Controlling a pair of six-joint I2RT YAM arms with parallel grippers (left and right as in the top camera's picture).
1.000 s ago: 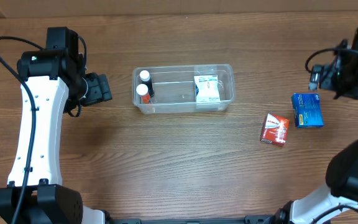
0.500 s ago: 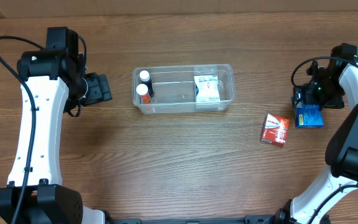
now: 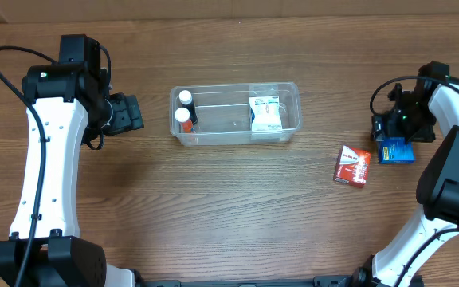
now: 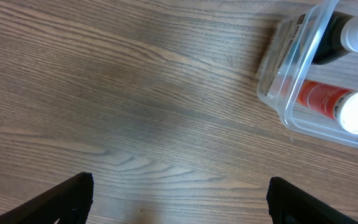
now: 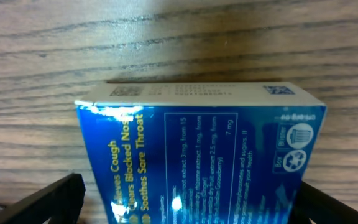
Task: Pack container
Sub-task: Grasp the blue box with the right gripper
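Note:
The clear container [image 3: 233,86] stands at the middle back of the table. It holds two white-capped bottles [image 3: 183,107] at its left end and a white box [image 3: 265,112] at its right end. Its left end also shows in the left wrist view [image 4: 283,68]. My left gripper [image 3: 130,113] is open and empty over bare wood to the container's left [image 4: 179,199]. My right gripper [image 3: 395,131] is low over a blue box [image 3: 398,152], open, with one finger on either side of it [image 5: 191,199]. The blue box [image 5: 197,149] fills the right wrist view.
A red box [image 3: 352,165] lies on the table just left of the blue box. The wooden table [image 3: 229,223] runs on in front of the container.
My right arm has swung in from the far right and come down over the blue box, covering its far part. The left arm has not moved.

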